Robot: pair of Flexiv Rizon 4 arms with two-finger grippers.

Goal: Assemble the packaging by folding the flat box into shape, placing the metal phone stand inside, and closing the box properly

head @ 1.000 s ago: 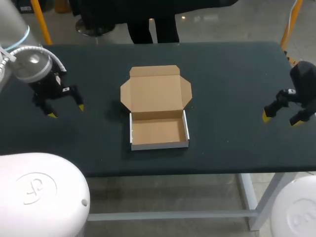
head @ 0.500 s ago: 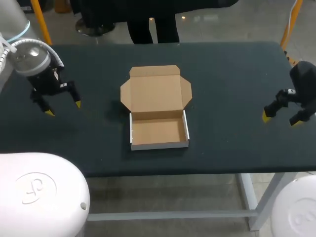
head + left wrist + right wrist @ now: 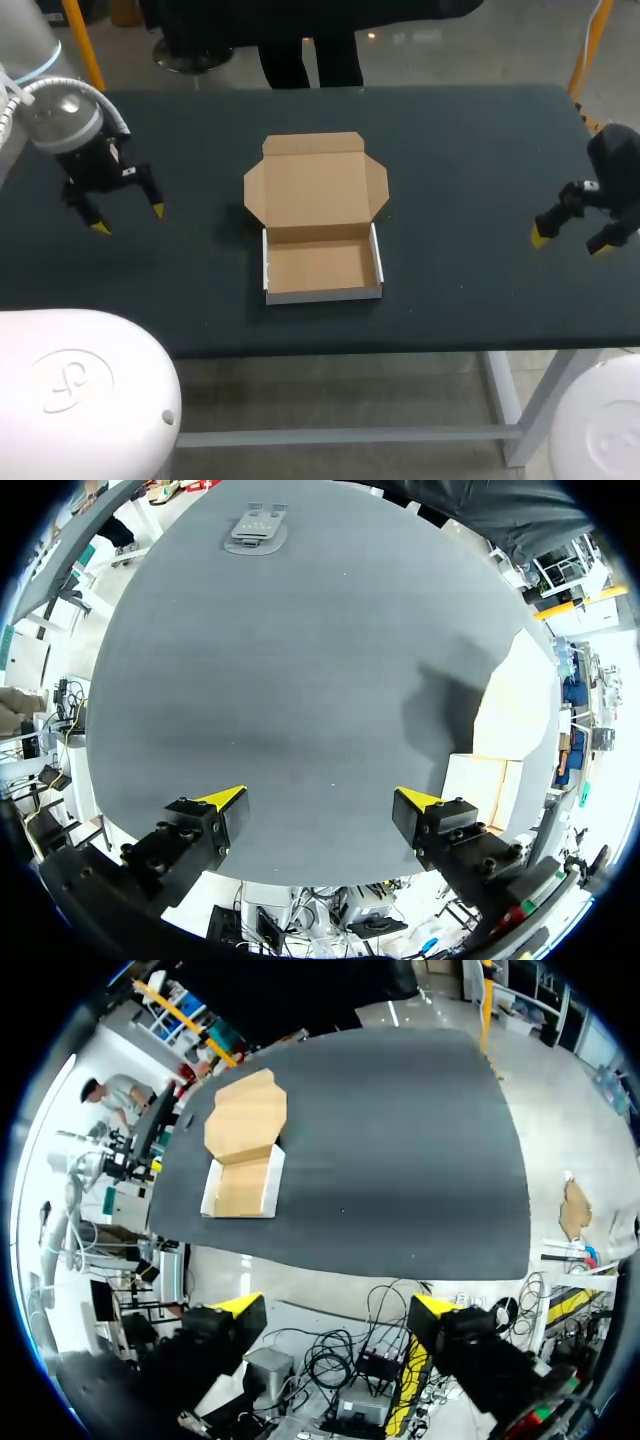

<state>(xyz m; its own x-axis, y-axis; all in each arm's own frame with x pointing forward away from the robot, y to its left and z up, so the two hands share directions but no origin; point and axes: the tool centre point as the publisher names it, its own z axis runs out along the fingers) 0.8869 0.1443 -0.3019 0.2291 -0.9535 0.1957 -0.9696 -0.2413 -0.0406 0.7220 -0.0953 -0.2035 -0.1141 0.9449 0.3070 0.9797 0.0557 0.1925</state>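
An open cardboard box [image 3: 318, 215] sits in the middle of the dark desk [image 3: 470, 150]. Its shallow tray is on the near side and has white outer walls. The lid is folded back flat on the far side, with its side flaps spread out to the left and right. The tray holds nothing.

The left tool [image 3: 129, 219] hangs above the left part of the desk, well apart from the box. Its two yellow-tipped fingers are spread wide with nothing between them. In the left wrist view the same tool [image 3: 320, 800] looks down on bare desk surface, and the box [image 3: 505, 740] lies off to its right.

Far ahead of the left tool, near the far side of the desk, lies a small flat grey piece that appears to be the phone stand [image 3: 258, 528]. It is too small to make out in detail and shows only in the wrist views.

The right tool [image 3: 570, 243] hangs at the right end of the desk, also well apart from the box. Its fingers are spread and it holds nothing. In the right wrist view the tool [image 3: 336, 1306] has the desk's edge ahead of its fingertips, and the box [image 3: 245, 1150] lies far off to the left on the desk.
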